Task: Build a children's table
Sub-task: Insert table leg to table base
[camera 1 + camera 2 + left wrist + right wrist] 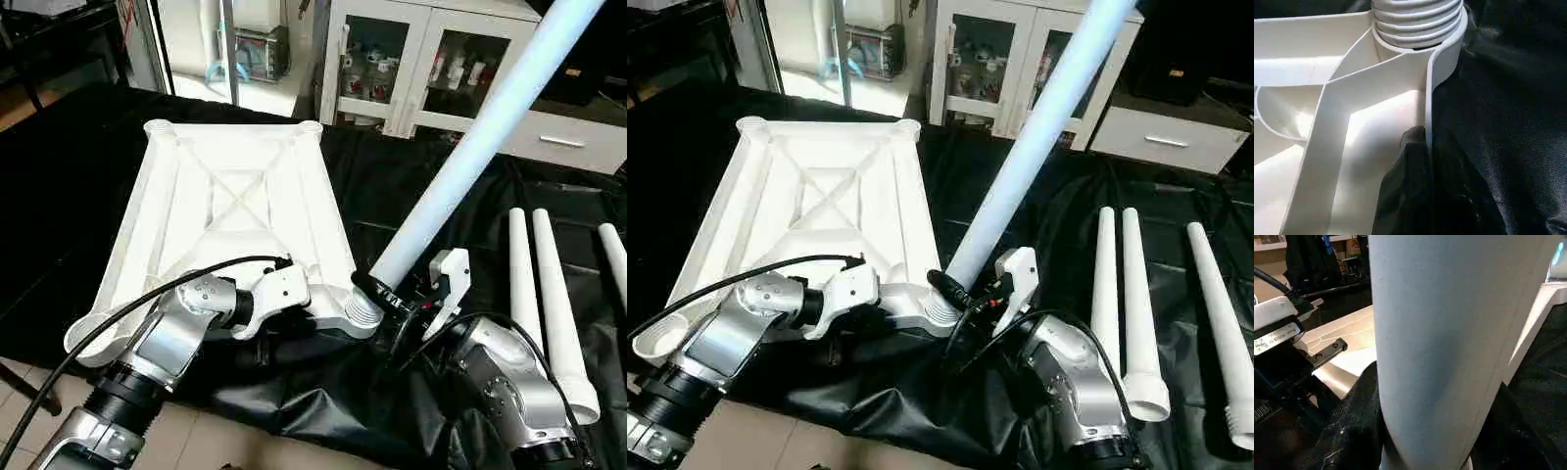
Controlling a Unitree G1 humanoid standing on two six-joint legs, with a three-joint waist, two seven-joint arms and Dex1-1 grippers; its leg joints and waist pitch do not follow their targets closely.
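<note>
While the white tabletop (235,211) lies upside down on the black-draped worktop (78,196), its ribbed, X-braced underside facing up, the left pincer (318,305) is clenched on the tabletop's near edge wall, close beside the near right corner socket (361,318). In the left wrist view a black finger (1410,147) presses against the inner face of that thin wall, with the threaded end (1418,22) of a leg sitting in the socket just beyond it.

The right pincer (392,294) is grasping the leg (470,147) low down, just above its threads; its jaws stand about half open around the tube. In the right wrist view the tube (1454,347) stands between the fingers, touching them. The leg rises from the corner socket tilted, leaning away from the robot and toward its right, its upper end running out of the top of the head views.

The two pincers sit near each other at the same corner: the left on the tabletop's rim, the right on the leg just beside it.

Three more legs (1132,294) lie on the black cloth to the robot's right, well apart from the tabletop, roughly parallel, with their wide ends toward the robot. Two lie close together; the third (1220,333) lies farther right. A white cabinet with glass doors (421,59) stands beyond the worktop.
</note>
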